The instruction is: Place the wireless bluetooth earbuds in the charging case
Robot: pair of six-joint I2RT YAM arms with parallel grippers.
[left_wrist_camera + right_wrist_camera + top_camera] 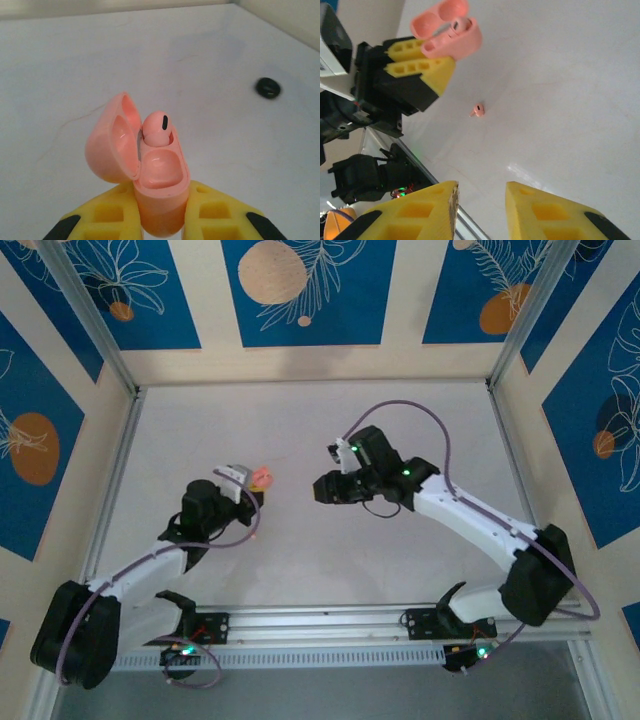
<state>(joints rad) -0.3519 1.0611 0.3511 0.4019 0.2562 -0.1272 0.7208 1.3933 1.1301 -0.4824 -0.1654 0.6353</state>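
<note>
A white table (300,430) is carrying one loose pink earbud (478,110). A small black round piece (268,88) is also resting on it.

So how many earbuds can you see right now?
2. One earbud sits in the open charging case held by the left gripper; the other earbud lies loose on the table, apart from the case.

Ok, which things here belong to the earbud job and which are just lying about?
For the job: open charging case in the left tool; seated earbud inside it; loose earbud on the table; open right tool.
Lying about: small black round thing on the table.
</note>
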